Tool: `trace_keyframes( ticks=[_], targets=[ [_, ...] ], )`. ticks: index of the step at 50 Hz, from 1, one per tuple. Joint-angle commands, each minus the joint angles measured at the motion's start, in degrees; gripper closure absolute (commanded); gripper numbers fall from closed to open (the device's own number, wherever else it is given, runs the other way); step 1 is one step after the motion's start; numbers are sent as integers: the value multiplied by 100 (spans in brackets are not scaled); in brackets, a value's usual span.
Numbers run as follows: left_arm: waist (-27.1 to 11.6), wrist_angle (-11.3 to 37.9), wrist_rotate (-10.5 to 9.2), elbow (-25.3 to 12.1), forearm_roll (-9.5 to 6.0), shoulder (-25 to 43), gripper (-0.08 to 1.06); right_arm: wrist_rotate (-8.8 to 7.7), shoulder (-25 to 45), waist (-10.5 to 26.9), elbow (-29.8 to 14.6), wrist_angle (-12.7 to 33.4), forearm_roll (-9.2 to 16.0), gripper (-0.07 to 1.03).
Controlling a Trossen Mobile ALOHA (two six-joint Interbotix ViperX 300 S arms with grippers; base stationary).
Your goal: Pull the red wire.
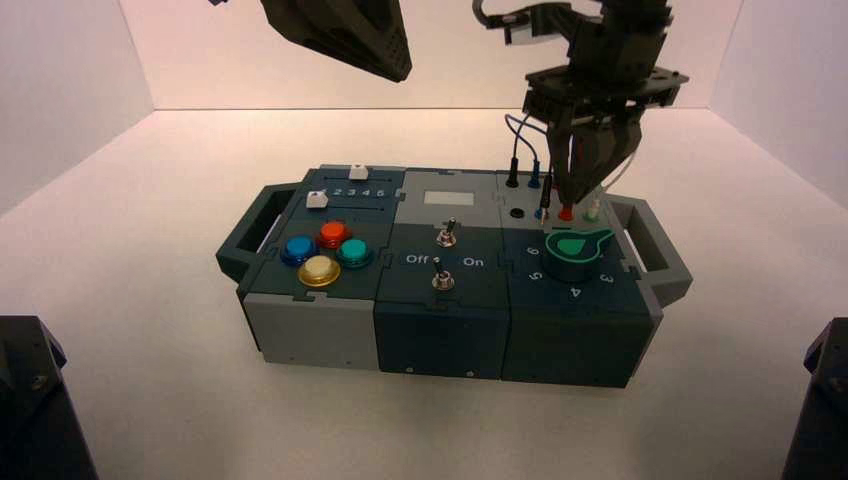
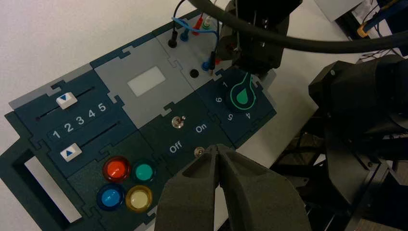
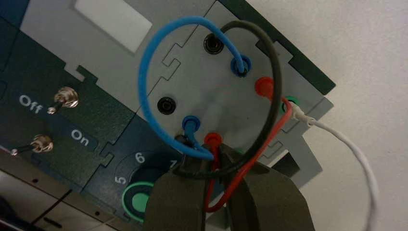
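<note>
The red wire (image 3: 211, 208) loops between two red plugs in the grey socket panel at the box's right rear. One plug (image 3: 263, 85) sits at the panel's far side. The other plug (image 3: 212, 140) stands next to the green knob (image 1: 575, 250). My right gripper (image 3: 214, 156) comes down from above, shut on this nearer red plug, and its fingers (image 1: 570, 190) reach the panel. The red cable runs down between the fingers. My left gripper (image 2: 219, 150) hangs shut above the box's front edge, near a toggle switch, holding nothing.
A blue wire (image 3: 144, 72) and a black wire (image 3: 274, 62) arch over the same panel, crossing the right fingers. A white wire (image 3: 356, 154) trails off the box's side. Two toggle switches (image 1: 447, 235), sliders (image 1: 340, 185) and coloured buttons (image 1: 320, 255) fill the box's middle and left.
</note>
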Motion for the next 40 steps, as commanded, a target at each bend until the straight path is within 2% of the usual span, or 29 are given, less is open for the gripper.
trace_keyframes(
  ticks=[1, 9, 24, 35, 40],
  targets=[
    [-18, -18, 18, -123, 18, -26, 101, 44, -290, -44, -316, 149, -62, 99],
    [-18, -18, 18, -132, 26, -26, 101, 105, -404, -44, -492, 510, -167, 99],
    [-9, -9, 35, -158, 88, -18, 101, 149, -466, -44, -510, 1081, -167, 99],
    [18, 44, 132, -185, 158, -9, 101, 149, -378, -70, -422, 1099, -167, 99],
    [70, 79, 176, -202, 158, -9, 101, 149, -281, -62, -404, 1090, -167, 92]
  ],
)
